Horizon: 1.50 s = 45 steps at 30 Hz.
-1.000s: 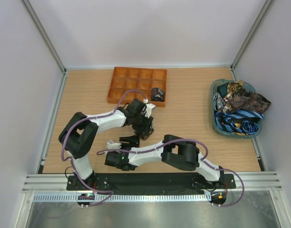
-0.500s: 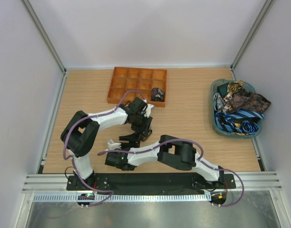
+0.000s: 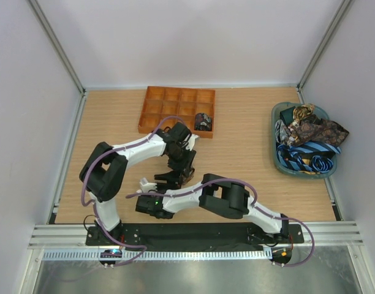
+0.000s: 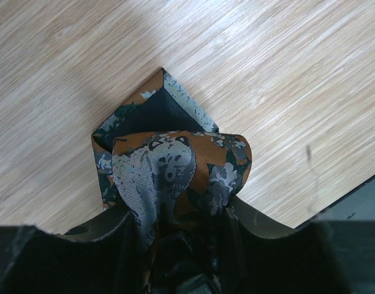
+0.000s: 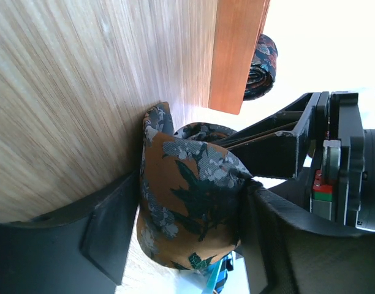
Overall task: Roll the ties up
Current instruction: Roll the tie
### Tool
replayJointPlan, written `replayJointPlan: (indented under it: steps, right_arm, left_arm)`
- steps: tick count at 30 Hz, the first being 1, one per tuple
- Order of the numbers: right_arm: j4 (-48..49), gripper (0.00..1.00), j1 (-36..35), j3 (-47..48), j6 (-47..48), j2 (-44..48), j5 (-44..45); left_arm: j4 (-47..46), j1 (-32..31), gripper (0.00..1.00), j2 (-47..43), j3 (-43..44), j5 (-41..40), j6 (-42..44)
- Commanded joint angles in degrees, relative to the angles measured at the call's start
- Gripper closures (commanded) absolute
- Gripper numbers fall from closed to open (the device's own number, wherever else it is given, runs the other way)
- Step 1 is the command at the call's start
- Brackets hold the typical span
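A brown paisley tie [image 4: 175, 171] is wound into a coil, and its pointed end lies flat on the wooden table. My left gripper [image 4: 181, 214] is shut on the coil. My right gripper [image 5: 187, 208] is open around the same coil [image 5: 187, 202], from the other side. In the top view both grippers meet mid-table, the left [image 3: 184, 166] and the right [image 3: 166, 180], and they hide the tie. Another rolled tie [image 3: 203, 121] sits in a front-right cell of the orange tray [image 3: 169, 107].
A teal basket [image 3: 278, 156] at the right holds a heap of loose paisley and blue striped ties [image 3: 310, 141]. The orange tray's front wall [image 5: 236, 55] stands just beyond the grippers. Both arms cross the near middle of the table.
The right arm's elbow has shifted a little to the left. The left gripper has turned slightly over the coil. The tie stays held by the left gripper only.
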<state>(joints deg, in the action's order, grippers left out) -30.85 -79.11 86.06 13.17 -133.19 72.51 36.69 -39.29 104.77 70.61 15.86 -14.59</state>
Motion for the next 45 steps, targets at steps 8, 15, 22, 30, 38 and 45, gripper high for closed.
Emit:
replayJointPlan:
  steps: [8,15,22,30,38,45]
  right_arm:
    - [-7.7,0.41,3.2,0.6,-7.6,-4.2,-7.4]
    - [-8.3,0.4,4.1,-0.1,-8.0,-4.7,-7.6]
    - [-9.8,0.46,4.9,-0.1,-9.9,-5.9,-6.9]
    - [-14.8,0.62,5.6,2.3,-13.0,-8.1,-4.1]
    - [-16.9,0.81,5.5,4.2,-14.2,-8.2,-4.1]
    - [-16.3,0.86,4.8,4.3,-14.0,-8.0,-5.1]
  left_arm:
    - [12.3,0.0,1.0,-1.2,2.4,1.3,0.4]
    - [15.3,-0.9,1.0,-2.9,0.6,3.7,2.9]
    - [18.7,-1.5,1.0,-5.3,0.6,2.2,3.4]
    - [22.4,-1.5,1.0,-5.6,2.5,0.6,3.5]
    - [22.4,-1.4,0.89,-5.5,3.2,0.8,3.9]
    - [19.7,-1.5,0.64,-4.9,4.4,-0.6,4.0]
